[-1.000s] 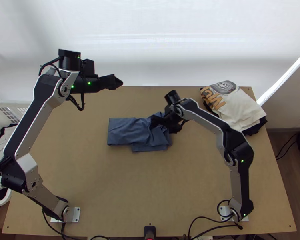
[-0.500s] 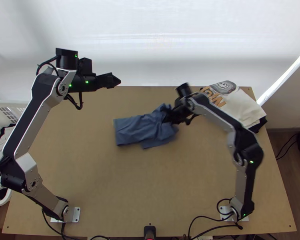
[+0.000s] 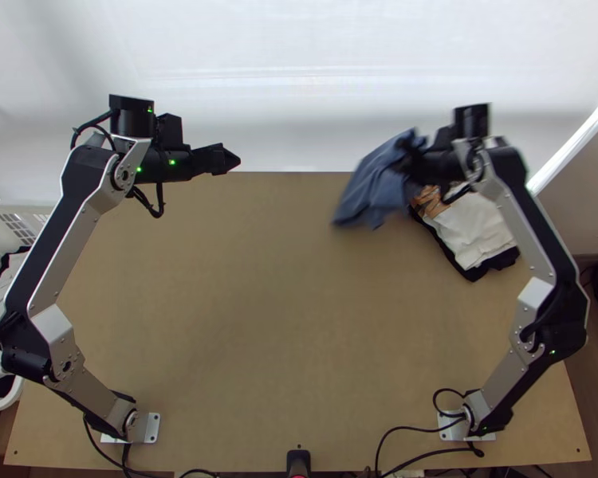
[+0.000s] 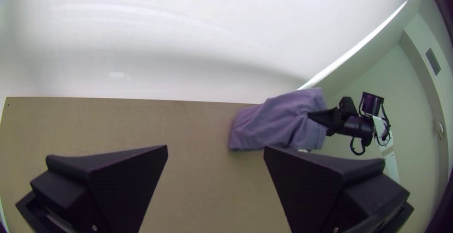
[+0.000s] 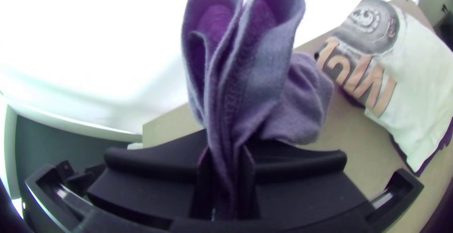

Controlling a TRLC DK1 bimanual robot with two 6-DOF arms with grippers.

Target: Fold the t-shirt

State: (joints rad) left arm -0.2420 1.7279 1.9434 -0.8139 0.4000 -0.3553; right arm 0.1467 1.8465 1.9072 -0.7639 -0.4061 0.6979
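Note:
My right gripper (image 3: 411, 155) is at the table's far right, lifted beside the pile of folded shirts. It is shut on an edge of the blue t-shirt (image 3: 372, 185), which hangs folded in layers. In the right wrist view the gripper (image 5: 226, 167) pinches several layers of the t-shirt (image 5: 255, 68), their loops rising above the fingers. At the far left, my left gripper (image 3: 229, 160) is held up, away from the cloth. The left wrist view has the left gripper (image 4: 215, 153) open with nothing between its fingers, and the t-shirt (image 4: 278, 120) farther off.
A pile of folded shirts (image 3: 476, 227), a printed white one on top of dark cloth, lies at the table's far right. A white basket (image 3: 12, 215) with clothes stands at the left edge. Bare wooden table (image 3: 283, 319) spreads between the arms.
The right arm has carried the blue t-shirt off the middle of the table, up and to the far right, beside the pile. My left arm has barely shifted.

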